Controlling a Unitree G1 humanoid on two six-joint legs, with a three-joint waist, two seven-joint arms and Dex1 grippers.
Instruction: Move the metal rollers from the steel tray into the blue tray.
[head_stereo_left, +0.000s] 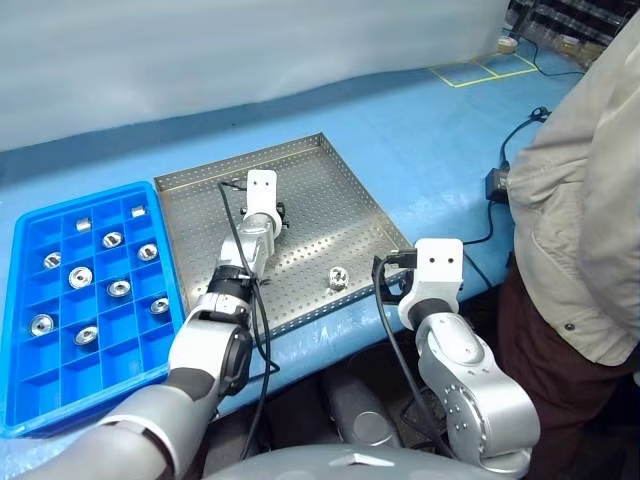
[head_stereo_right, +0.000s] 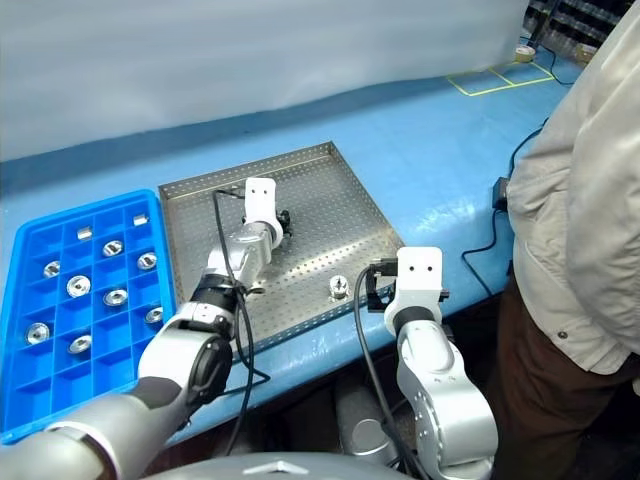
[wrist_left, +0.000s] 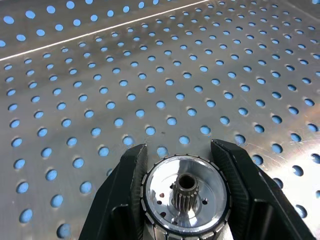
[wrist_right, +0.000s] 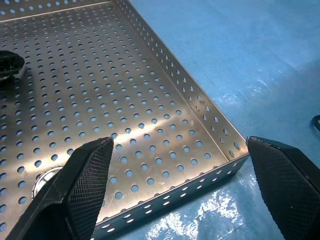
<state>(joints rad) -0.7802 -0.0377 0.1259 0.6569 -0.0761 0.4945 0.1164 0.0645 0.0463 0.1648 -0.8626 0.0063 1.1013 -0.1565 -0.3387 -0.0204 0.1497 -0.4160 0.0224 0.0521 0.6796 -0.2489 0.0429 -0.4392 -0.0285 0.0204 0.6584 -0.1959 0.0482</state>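
1. Over the steel tray (head_stereo_left: 345, 215), the left gripper (wrist_left: 181, 165) is clamping a roller (wrist_left: 185, 200) between its fingers.
2. Near the tray's front edge, the right gripper (wrist_right: 175, 165) is hanging wide open, another roller (head_stereo_left: 337, 277) lying just beside it.
3. Ten rollers are sitting in the blue tray (head_stereo_left: 30, 330).

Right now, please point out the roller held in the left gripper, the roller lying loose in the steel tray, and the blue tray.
held roller (wrist_left: 186, 200), left wrist view, on its shiny top face.
loose roller (head_stereo_left: 338, 277), left eye view, on its top.
blue tray (head_stereo_left: 20, 400), left eye view, on its near left rim.
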